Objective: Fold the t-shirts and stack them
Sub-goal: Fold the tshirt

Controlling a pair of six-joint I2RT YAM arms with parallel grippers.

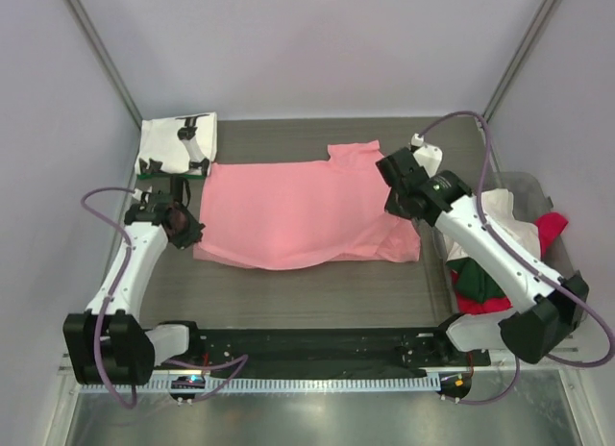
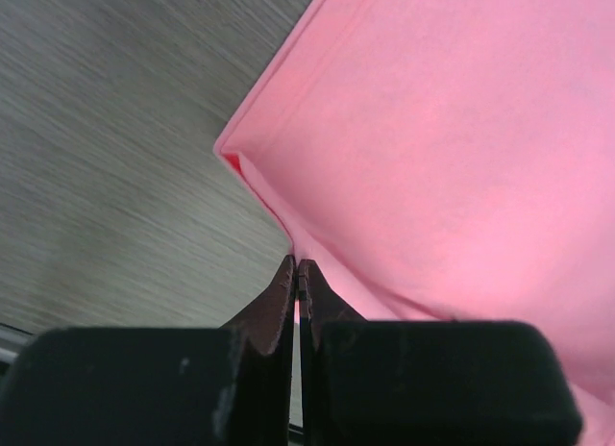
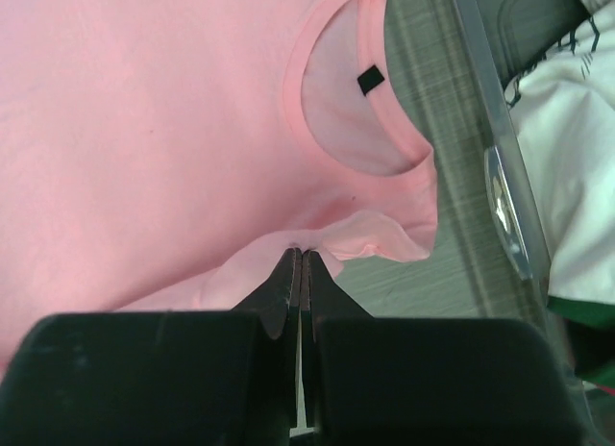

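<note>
I read pink t-shirt [image 1: 303,215] spread flat across mid table [image 1: 317,292], near edge lifted, neck hole at right end, one sleeve poking far side | white t-shirt with black print [image 1: 178,143] folded square, far-left corner | right side, crumpled heap: white t-shirt [image 1: 509,225], red t-shirt [image 1: 550,230], dark green t-shirt [image 1: 478,278].

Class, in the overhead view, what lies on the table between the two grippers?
A plain salmon-pink cloth t-shirt fills the stretch from the left gripper to the right gripper, each shut on its edge. The top external view shows it.
</note>
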